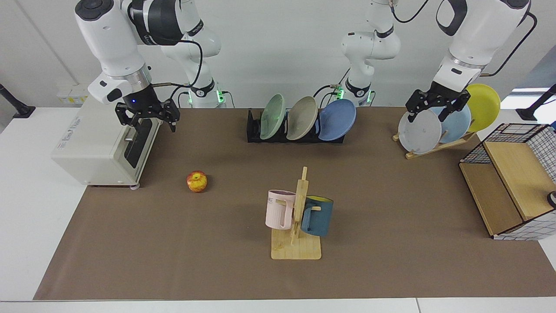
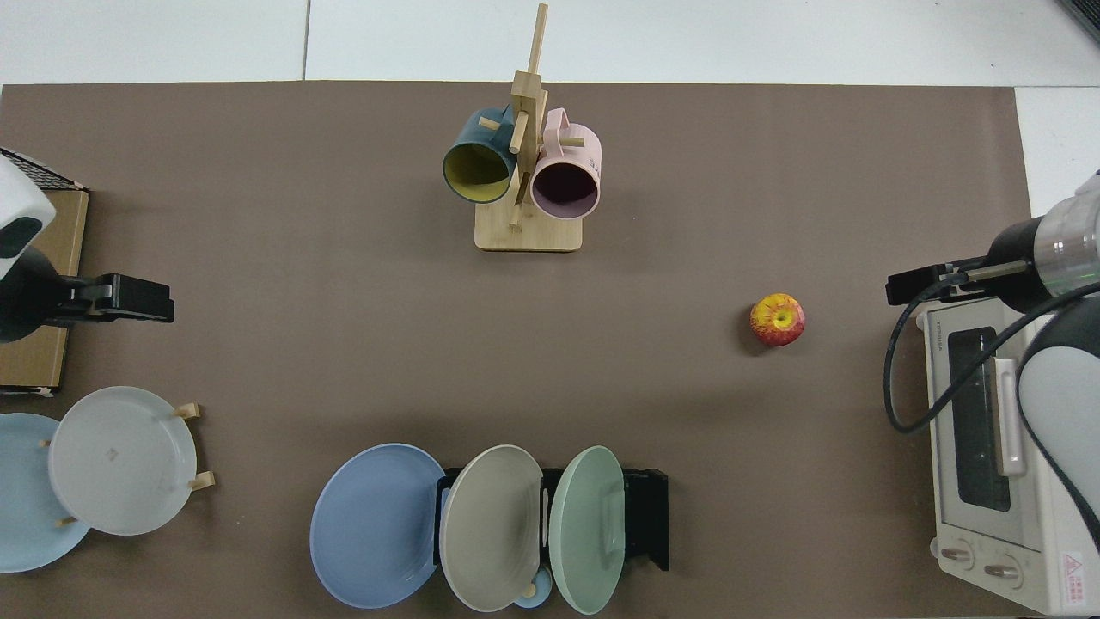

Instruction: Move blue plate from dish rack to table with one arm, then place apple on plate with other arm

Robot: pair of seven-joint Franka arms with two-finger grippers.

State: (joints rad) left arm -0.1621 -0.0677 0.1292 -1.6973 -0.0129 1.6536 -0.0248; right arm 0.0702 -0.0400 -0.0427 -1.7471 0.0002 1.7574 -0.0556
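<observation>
- You are at a white table (image 1: 26, 208) with a big brown mat (image 1: 391, 261) over most of it and a plain white wall behind.
- The blue plate (image 1: 338, 119) leans in the end slot of the black dish rack (image 1: 254, 129), next to a tan plate (image 1: 302, 118) and a green plate (image 1: 273, 116).
- It looks stiff, smooth and breakable, so I think you should pinch its top rim and lift gently.
- The apple (image 1: 197, 181) sits alone on the mat, round and small; it may roll.
- The left gripper (image 1: 433, 105) hangs with its fingers spread in front of the grey plate (image 1: 419, 131) on the wooden stand (image 1: 434, 148), holding nothing.
- The right gripper (image 1: 150, 118) waits over the toaster oven (image 1: 102, 148), fingers spread, empty.
- The rack's slots are mostly hidden behind the plates.
- In the top view both arms are cut off at the edges.
</observation>
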